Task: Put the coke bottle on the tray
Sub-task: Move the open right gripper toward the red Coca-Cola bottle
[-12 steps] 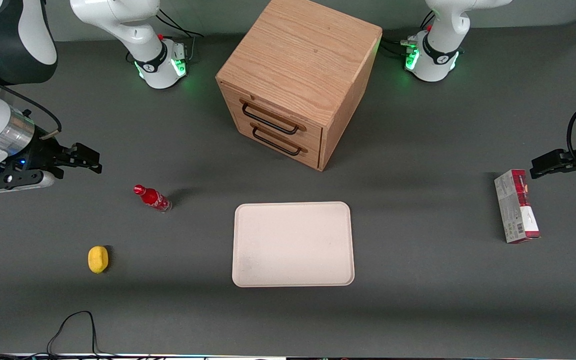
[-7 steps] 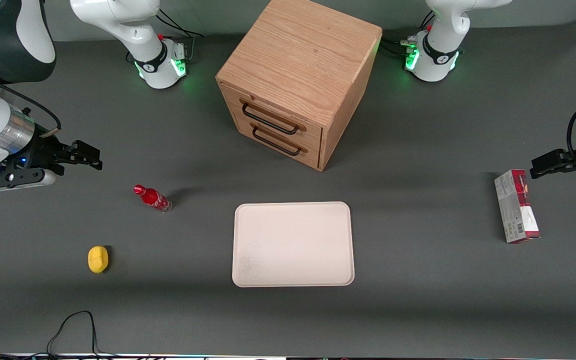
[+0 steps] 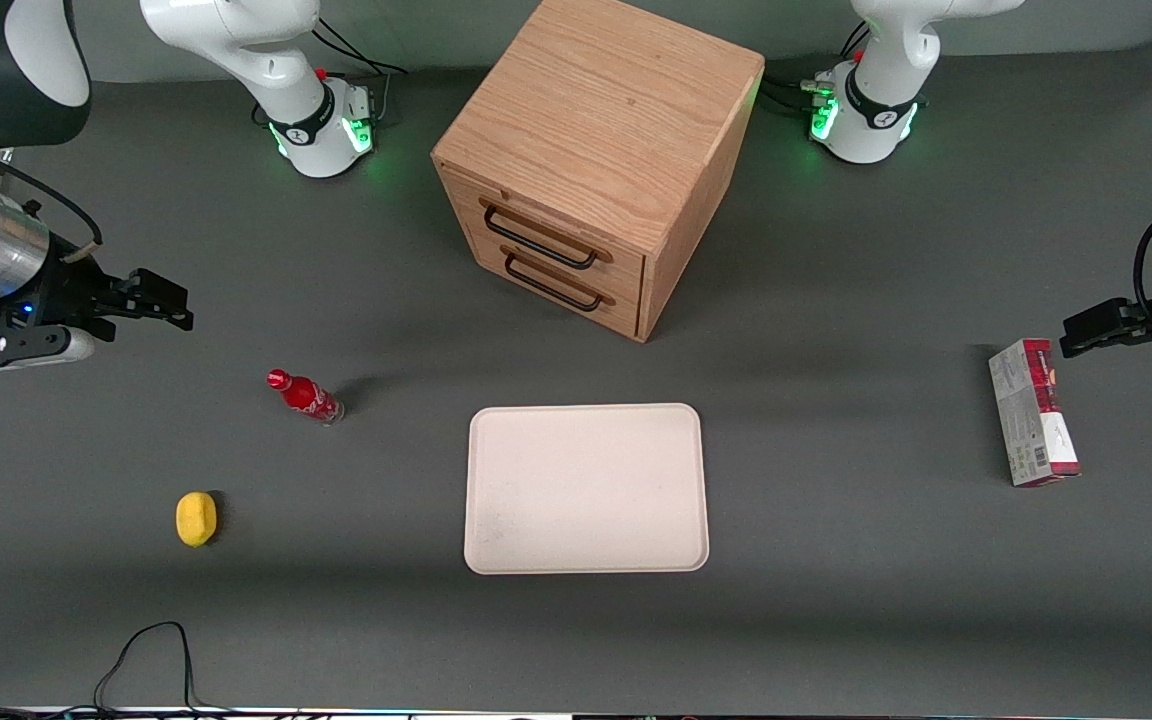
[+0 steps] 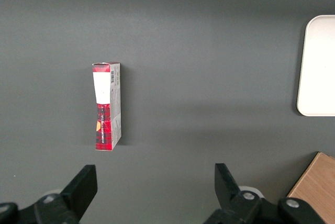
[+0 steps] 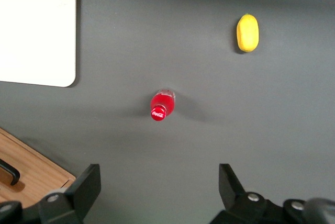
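Observation:
The coke bottle (image 3: 304,396), small with a red cap and red label, stands on the grey table toward the working arm's end; it also shows from above in the right wrist view (image 5: 161,105). The cream tray (image 3: 586,488) lies flat in the middle of the table, nearer the front camera than the wooden cabinet; its corner shows in the right wrist view (image 5: 36,33). My right gripper (image 3: 174,304) hangs open and empty above the table, farther from the front camera than the bottle and well apart from it. In the right wrist view my right gripper (image 5: 159,182) holds nothing.
A wooden two-drawer cabinet (image 3: 591,160) stands at the table's middle, drawers shut. A yellow lemon (image 3: 196,518) lies nearer the front camera than the bottle. A red-and-grey carton (image 3: 1033,412) lies toward the parked arm's end. A black cable (image 3: 146,655) loops at the front edge.
My right gripper has moved a little away from the front camera and toward the table's end. The bottle and tray have not moved.

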Controlling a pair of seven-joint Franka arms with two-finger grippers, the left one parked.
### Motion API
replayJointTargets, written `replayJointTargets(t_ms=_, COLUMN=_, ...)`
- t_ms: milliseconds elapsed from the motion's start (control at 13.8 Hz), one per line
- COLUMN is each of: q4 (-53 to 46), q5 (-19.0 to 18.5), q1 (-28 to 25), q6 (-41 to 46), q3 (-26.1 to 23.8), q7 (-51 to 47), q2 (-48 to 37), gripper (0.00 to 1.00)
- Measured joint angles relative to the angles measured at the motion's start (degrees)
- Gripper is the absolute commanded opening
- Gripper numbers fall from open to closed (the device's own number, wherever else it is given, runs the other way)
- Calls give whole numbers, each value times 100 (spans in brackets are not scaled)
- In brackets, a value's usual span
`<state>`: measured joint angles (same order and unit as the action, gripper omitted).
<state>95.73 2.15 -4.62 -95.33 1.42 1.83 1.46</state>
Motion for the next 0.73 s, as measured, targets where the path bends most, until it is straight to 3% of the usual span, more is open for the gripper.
replayJointTargets(t_ms=363, q4=-364, q5=261, q1=-142, q6=415, q3=-105, q7=-215, q2=-4, gripper=100)
replayJointTargets(t_ms=726, q4=-404, q5=263, q1=-309, q6=642, q3=-109, q7=-330, q2=2, gripper=100)
